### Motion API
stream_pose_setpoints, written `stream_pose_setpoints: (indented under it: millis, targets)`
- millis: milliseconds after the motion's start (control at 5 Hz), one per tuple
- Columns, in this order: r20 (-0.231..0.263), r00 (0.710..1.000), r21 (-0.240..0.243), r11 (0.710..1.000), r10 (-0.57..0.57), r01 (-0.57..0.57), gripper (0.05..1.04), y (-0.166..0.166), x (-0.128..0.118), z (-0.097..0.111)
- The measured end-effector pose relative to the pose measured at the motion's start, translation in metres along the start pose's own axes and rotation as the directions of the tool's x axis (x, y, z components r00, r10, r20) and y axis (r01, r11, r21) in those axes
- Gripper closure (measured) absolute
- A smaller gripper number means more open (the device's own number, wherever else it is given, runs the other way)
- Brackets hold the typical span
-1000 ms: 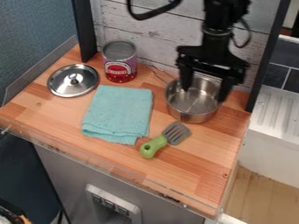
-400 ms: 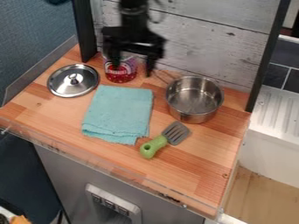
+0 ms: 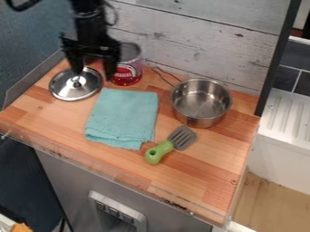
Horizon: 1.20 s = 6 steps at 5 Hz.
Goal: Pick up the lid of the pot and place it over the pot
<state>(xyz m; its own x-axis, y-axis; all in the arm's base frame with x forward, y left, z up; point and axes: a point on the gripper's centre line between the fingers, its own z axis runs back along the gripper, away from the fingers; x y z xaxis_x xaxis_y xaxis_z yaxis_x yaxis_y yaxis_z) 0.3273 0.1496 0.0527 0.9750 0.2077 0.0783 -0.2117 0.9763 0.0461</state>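
Spread wide, the tool (image 3: 94,72) hung over the lid (image 3: 71,93), and that lid lay knob up on the desk (image 3: 209,165), near the red can (image 3: 127,74), well apart from the uncovered pot (image 3: 196,118)!

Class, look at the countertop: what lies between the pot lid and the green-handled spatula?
The folded teal cloth lies between the lid and the spatula, with a narrow strip of bare wood before the spatula, as the camera view shows.
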Motion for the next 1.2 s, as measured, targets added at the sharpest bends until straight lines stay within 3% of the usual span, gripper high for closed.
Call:
stream_pose_setpoints:
  millis: [600, 1000, 1200]
  targets:
    - [-0.044, 0.999, 0.027, 0.999, 0.032, -0.031, 0.083, 0.043, 0.015, -0.035]
    - [-0.064, 0.997, 0.034, 0.999, 0.045, -0.043, 0.118, 0.048, 0.02, -0.048]
    - [-0.059, 0.997, 0.034, 0.998, 0.057, -0.055, 0.389, 0.048, 0.023, -0.049]
